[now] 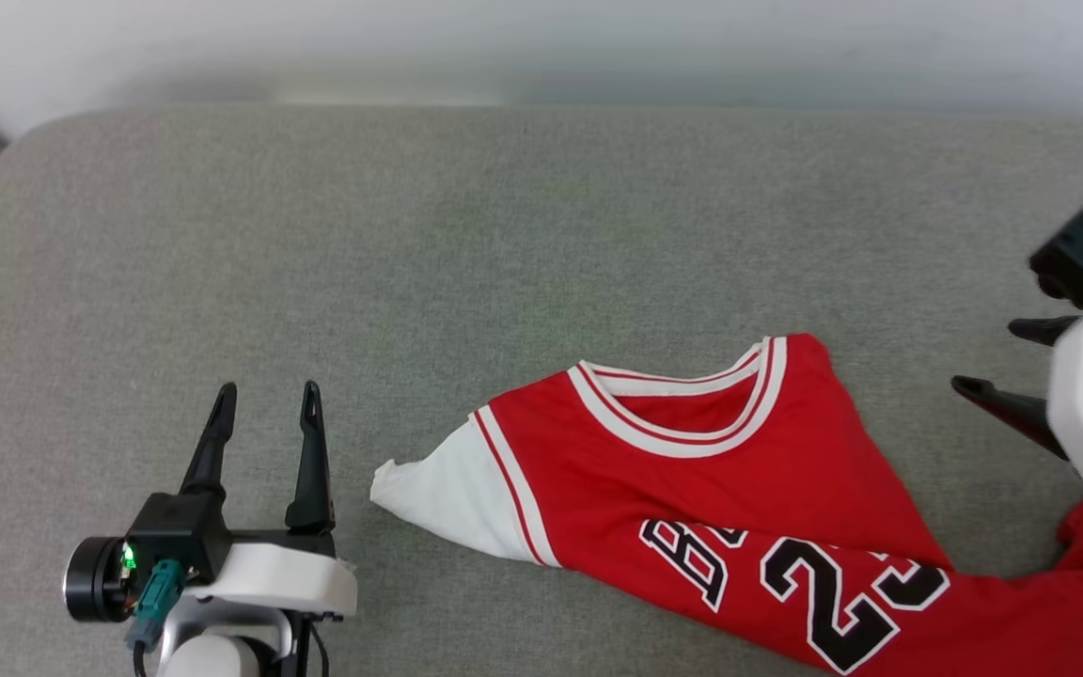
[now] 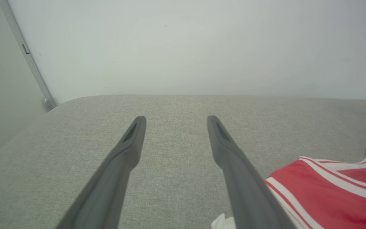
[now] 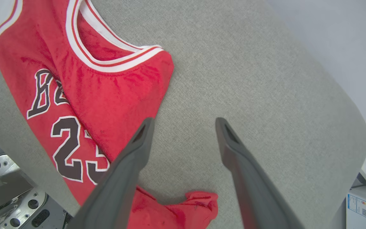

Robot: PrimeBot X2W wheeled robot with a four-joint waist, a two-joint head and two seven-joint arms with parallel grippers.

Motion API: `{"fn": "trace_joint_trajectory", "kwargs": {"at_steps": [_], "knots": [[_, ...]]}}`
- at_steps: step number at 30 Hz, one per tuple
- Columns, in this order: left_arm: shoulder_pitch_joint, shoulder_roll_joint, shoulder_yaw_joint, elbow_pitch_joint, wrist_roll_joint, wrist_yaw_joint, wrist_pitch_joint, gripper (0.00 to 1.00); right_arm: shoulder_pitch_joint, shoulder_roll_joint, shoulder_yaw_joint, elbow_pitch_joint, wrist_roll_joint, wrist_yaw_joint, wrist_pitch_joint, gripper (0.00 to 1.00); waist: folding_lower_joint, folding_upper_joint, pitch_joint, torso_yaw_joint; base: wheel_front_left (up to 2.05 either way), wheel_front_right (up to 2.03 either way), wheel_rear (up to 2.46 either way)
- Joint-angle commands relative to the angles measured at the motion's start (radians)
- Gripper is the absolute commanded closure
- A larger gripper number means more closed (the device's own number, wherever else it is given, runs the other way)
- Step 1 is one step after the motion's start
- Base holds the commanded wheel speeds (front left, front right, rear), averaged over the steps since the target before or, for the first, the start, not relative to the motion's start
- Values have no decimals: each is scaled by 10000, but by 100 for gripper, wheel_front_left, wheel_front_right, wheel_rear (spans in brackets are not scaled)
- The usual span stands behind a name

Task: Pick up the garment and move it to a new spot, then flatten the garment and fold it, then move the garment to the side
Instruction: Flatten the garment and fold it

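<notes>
A bright red jersey-style garment (image 1: 767, 489) with white sleeves, striped collar trim and black white-outlined characters is laid on the near right part of a broad grey woven-fabric cushion surface (image 1: 504, 235). It is not flat: the right side is folded over across the chest lettering, and a crumpled red end is bunched near the right arm. The collar is turned toward the far edge, and one white sleeve is pointed left, ending near the left gripper (image 1: 269, 387) without touching it. The garment's lower part is cut off by the bottom right of the head view.

The left gripper is held over bare fabric at the near left, its jaws spread wide with nothing between them. The right gripper (image 1: 988, 355) is seen at the right edge, jaws likewise parted and holding nothing; in the right wrist view its fingertips (image 3: 149, 121) are poised just beside the garment's folded red edge, over bare cushion.

The far half and the whole left side of the surface are left uncovered. The far edge is bounded by a pale wall (image 1: 541, 47), and the corners are rounded. A white box with a blue label (image 3: 365, 206) is seen beyond the right-hand corner.
</notes>
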Motion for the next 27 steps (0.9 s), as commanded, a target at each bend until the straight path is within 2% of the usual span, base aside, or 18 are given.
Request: {"fn": "trace_joint_trajectory", "kwargs": {"at_steps": [1,5,11,17,22,23,24,27], "knots": [[-187,-10,-32,-44,-6,-42,-25,0,-345,267,175,220,-108,-7,321,0,0,0,319,212,0,0,0],[-505,-22,-203,-94,-95,-31,-25,0,-1311,1300,852,1373,-373,-7,1215,0,0,0,848,456,0,0,0],[-899,-30,-361,-141,-243,52,-25,0,-2020,2445,1786,3255,-601,-7,1386,0,0,0,1589,719,0,0,0],[-1229,-31,-566,-93,-425,151,-25,0,-1526,3050,3325,4518,-381,-1,1085,0,0,0,2008,903,0,0,0],[-1360,-31,-589,-11,-413,193,-25,0,-1247,3176,4366,4931,-65,22,584,0,0,0,2014,903,0,0,0],[-1359,-29,-567,11,-396,198,-25,0,-1352,3194,4447,4972,-50,22,370,69,0,0,1978,881,0,0,0],[-1350,-29,-536,30,-373,198,-25,0,-1478,3220,4501,5025,-15,22,181,100,0,0,1934,849,0,0,0],[-1258,-30,-468,95,-317,179,-25,0,-1978,3202,4515,5058,59,7,-580,100,0,0,1724,750,0,0,0]]}}
